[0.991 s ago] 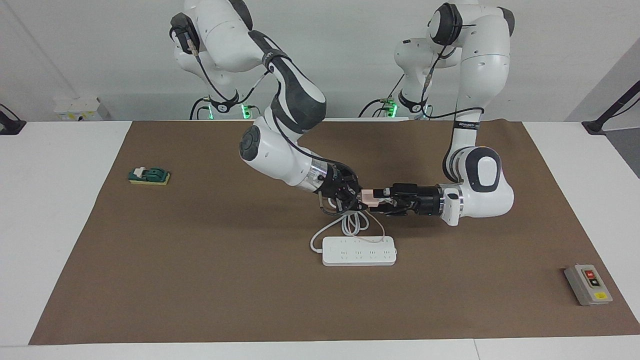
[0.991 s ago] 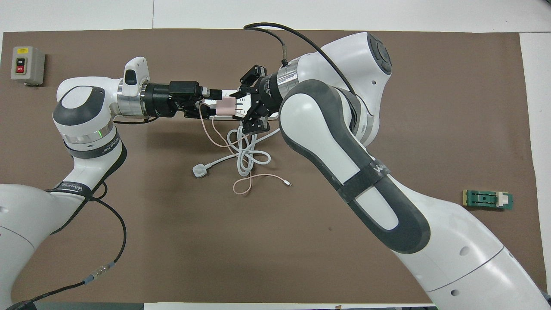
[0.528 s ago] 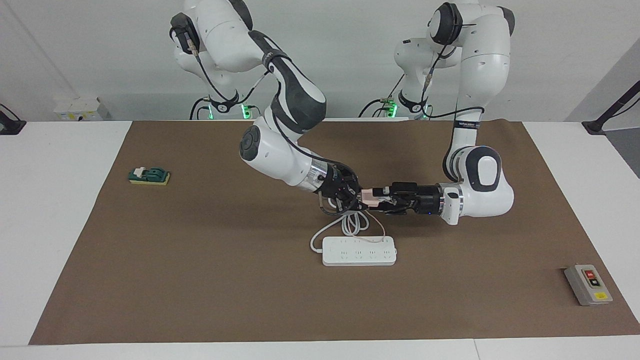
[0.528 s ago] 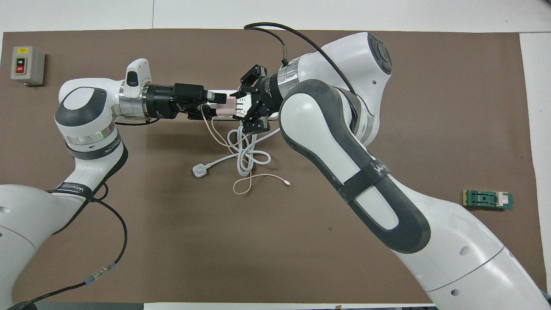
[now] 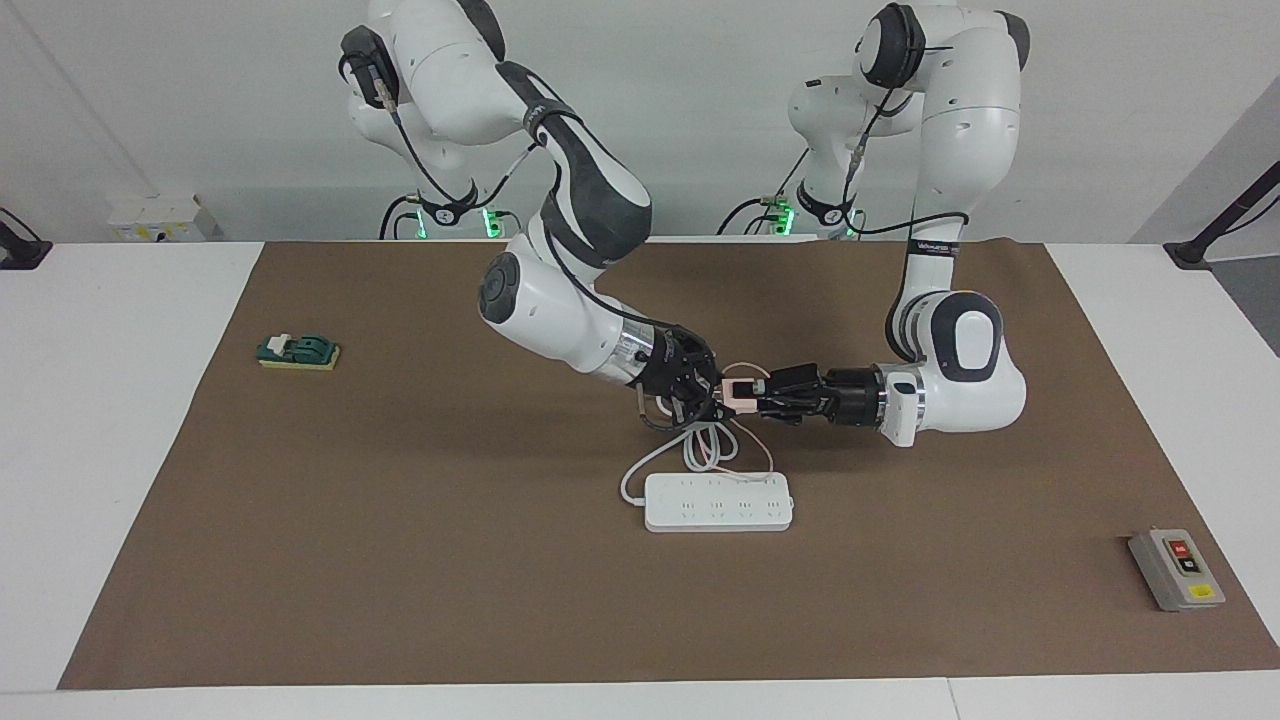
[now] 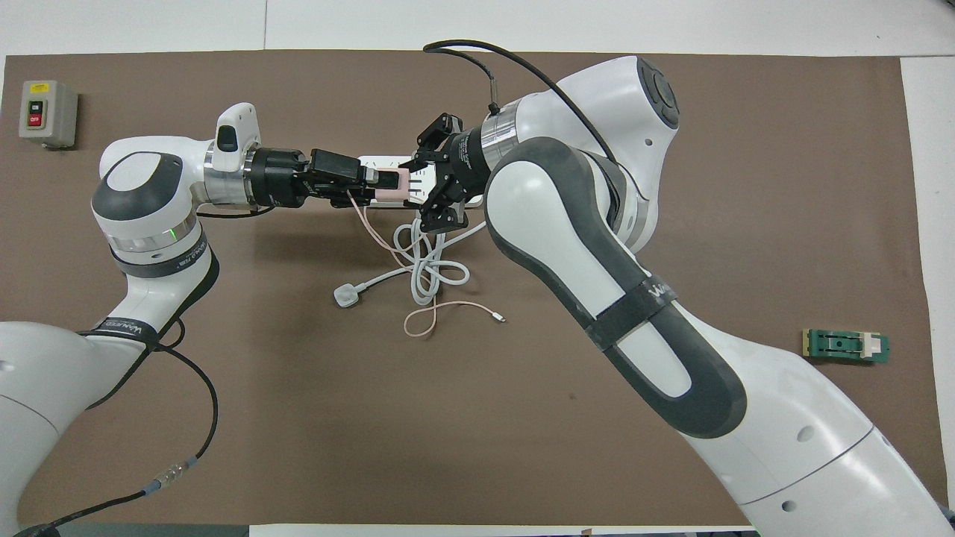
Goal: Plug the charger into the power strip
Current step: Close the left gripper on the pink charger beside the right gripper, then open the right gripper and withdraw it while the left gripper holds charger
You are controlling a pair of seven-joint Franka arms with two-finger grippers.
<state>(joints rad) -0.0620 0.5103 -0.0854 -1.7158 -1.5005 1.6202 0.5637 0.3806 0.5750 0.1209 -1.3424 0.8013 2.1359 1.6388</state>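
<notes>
Pink charger (image 5: 738, 391) hangs in the air above the cords nearer the robots than the strip (image 5: 718, 502), pinched by both grippers. Left gripper (image 5: 752, 392) clamps one end, right gripper (image 5: 718, 389) the other. Strip lies flat on the mat (image 5: 400, 560).

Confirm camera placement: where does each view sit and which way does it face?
Facing view: high across the table, looking at the robots; both arms whole, bases at top.
Overhead view: above the robots' end, looking forward and down; arms enter from the bottom.
Shared: charger between left end effector and right end effector, power strip, grey button box, green block.
</notes>
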